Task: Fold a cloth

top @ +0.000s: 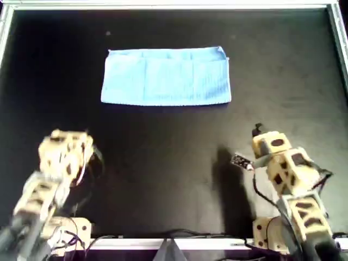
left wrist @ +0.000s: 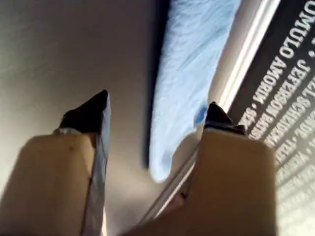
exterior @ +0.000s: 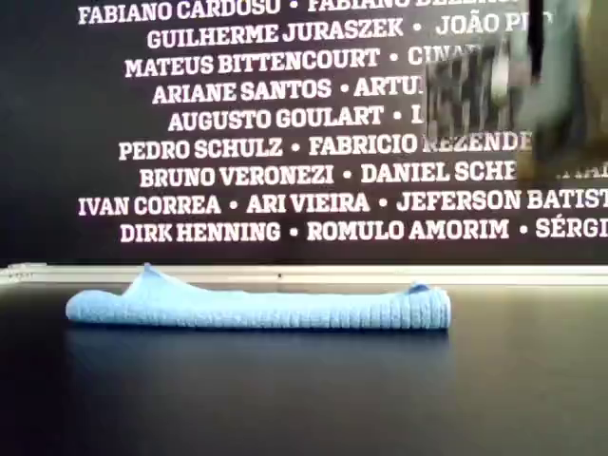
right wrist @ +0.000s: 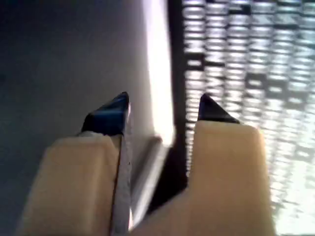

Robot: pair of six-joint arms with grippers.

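The light blue cloth (top: 166,76) lies flat on the black table as a wide rectangle, toward the far side. In the exterior view it (exterior: 256,309) looks doubled over, with one corner sticking up at the exterior view's left. My first gripper (left wrist: 157,101) is open and empty, above the table, and the cloth (left wrist: 192,73) lies well ahead of it, untouched. My second gripper (right wrist: 163,97) is open and empty, and no cloth shows in its view. The overhead view shows two arms near the front edge, one at its left (top: 65,152), blurred, and one at its right (top: 274,149), both well apart from the cloth.
A metal rail (top: 163,5) runs along the table's far edge and also shows in the exterior view (exterior: 380,274). A dark wall with white names (exterior: 285,142) stands behind it. A blurred arm (exterior: 532,85) is at the exterior view's upper right.
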